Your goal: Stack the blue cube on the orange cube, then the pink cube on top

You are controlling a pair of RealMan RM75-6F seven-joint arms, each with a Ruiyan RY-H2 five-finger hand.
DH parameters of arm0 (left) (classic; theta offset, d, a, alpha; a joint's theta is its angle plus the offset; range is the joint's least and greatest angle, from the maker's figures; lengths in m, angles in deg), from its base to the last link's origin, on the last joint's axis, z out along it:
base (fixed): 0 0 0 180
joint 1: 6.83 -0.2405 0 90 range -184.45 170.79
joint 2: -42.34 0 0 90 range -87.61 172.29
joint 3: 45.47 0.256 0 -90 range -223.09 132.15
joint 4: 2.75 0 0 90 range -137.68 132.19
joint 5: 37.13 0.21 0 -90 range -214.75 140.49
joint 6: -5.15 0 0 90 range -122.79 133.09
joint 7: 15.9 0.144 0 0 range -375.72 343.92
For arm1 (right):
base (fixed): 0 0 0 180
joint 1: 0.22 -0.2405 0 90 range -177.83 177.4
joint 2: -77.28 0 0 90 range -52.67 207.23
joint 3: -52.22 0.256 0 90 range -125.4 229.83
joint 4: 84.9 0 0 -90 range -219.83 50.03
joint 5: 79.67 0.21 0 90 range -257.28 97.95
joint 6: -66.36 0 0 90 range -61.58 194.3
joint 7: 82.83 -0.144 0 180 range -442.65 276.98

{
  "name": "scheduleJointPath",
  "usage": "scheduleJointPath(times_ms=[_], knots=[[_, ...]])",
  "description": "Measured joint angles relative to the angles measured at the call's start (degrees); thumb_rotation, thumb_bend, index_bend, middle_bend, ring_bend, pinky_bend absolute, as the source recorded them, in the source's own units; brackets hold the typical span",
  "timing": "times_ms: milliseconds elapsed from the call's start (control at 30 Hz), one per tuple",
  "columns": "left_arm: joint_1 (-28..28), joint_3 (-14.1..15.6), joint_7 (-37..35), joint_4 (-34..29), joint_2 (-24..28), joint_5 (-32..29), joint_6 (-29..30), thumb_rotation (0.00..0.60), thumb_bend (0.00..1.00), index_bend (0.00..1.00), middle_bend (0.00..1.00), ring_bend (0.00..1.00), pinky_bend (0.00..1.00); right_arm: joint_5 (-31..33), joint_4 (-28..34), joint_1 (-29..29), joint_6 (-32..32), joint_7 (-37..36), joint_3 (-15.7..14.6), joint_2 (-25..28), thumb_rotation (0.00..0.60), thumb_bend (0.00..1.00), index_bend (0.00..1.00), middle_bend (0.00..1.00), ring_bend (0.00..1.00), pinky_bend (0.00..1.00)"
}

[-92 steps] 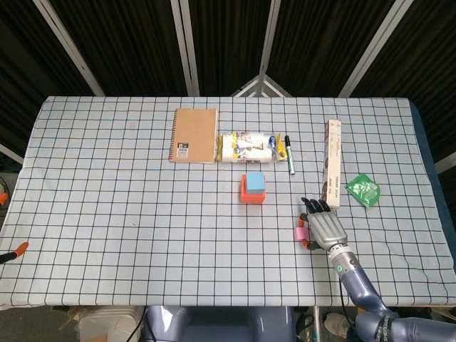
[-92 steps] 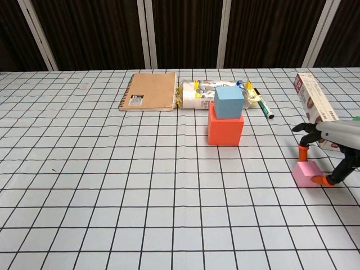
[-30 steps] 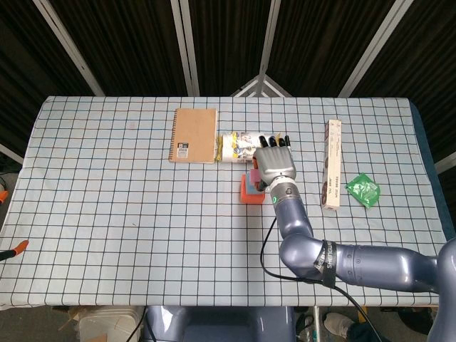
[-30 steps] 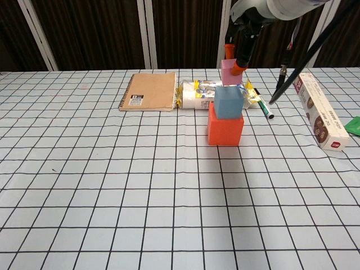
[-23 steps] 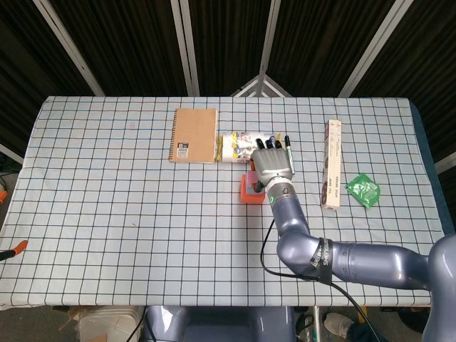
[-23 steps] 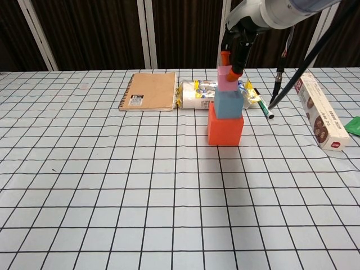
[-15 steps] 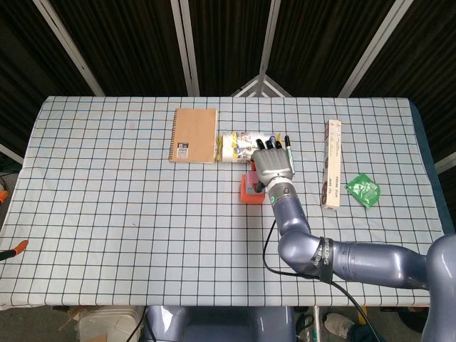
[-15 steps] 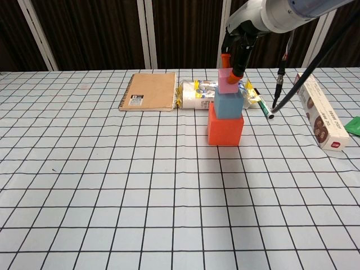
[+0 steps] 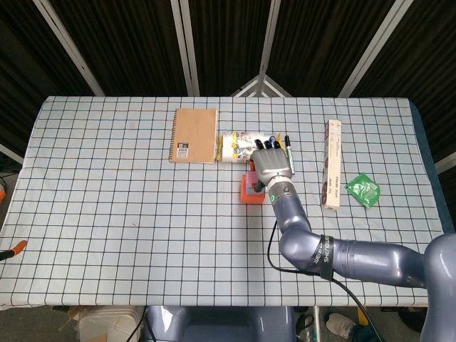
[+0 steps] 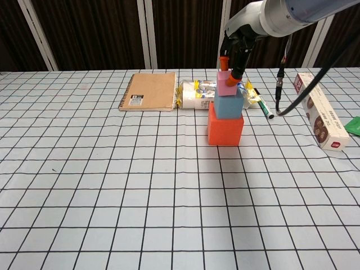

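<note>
Three cubes in one column mid-table: orange cube [image 10: 225, 129] at the bottom, blue cube [image 10: 228, 106] on it, pink cube [image 10: 227, 83] on top of the blue. Right hand [image 10: 232, 58] pinches the pink cube from above, orange-tipped fingers [image 10: 237, 73] on its sides; not released. Left hand's fingertips just in the head view, at the left edge.

Handling, my read: the cubes look like small, light, rigid blocks with smooth flat faces, so they slide easily. Pink is the smallest and has little footing on the blue top. It seems to sit slightly left of the blue's centre, hard to be sure. Side faces are the right place to hold it. Fingers should spread evenly and lift straight up, since any sideways drag could push pink off or tip the stack.

Around, left to right: notebook [image 10: 148, 91] far-left of the stack, snack pack [image 10: 197, 94] just behind it, marker [image 10: 264, 108] to its right, long box [image 10: 317, 109] further right, green packet [image 10: 354, 125] at the right edge. The pack and marker sit close behind, so retreat upward, not back. Nothing blocks that path.
</note>
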Motion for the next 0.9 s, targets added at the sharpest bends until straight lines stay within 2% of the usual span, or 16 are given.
scheduleJointPath(times_ms=[900], knots=[[0.0, -0.2, 0.7, -0.1, -0.3, -0.5, 0.2, 0.600, 0.12, 0.08, 0.00, 0.00, 0.00, -0.9, -0.8, -0.4, 3.2, -3.4, -2.6, 1.9, 0.600, 0.37, 0.50, 0.00, 0.00, 0.00]])
